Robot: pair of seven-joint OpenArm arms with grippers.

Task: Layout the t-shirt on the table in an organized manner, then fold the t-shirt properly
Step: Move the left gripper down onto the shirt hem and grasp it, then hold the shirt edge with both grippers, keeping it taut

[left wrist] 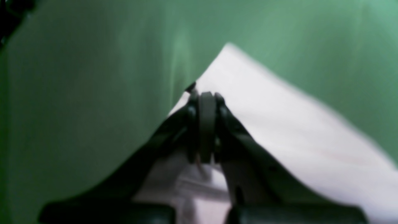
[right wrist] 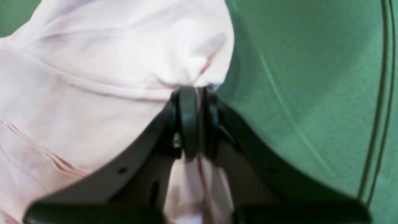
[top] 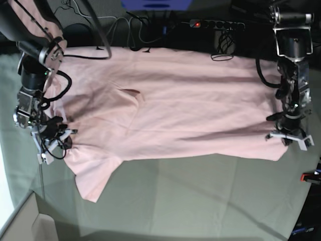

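Note:
The light pink t-shirt [top: 175, 115] lies spread across the grey-green table [top: 200, 196], with one sleeve pointing toward the near edge at the left. My right gripper [top: 50, 145] is at the shirt's left end. The right wrist view shows this gripper [right wrist: 196, 91] shut on a bunched fold of the t-shirt [right wrist: 93, 62]. My left gripper [top: 290, 138] is at the shirt's right lower corner. In the blurred left wrist view the same gripper [left wrist: 206, 96] is shut, with the edge of the t-shirt [left wrist: 279, 124] pinched between its pads over the table [left wrist: 77, 93].
A power strip [top: 215, 23] and loose cables [top: 135, 30] lie along the far edge. A red clamp [top: 312, 175] sits at the right edge. A pale box corner [top: 25, 226] shows at the near left. Two dark lines [right wrist: 377, 124] cross the table cloth [right wrist: 311, 93].

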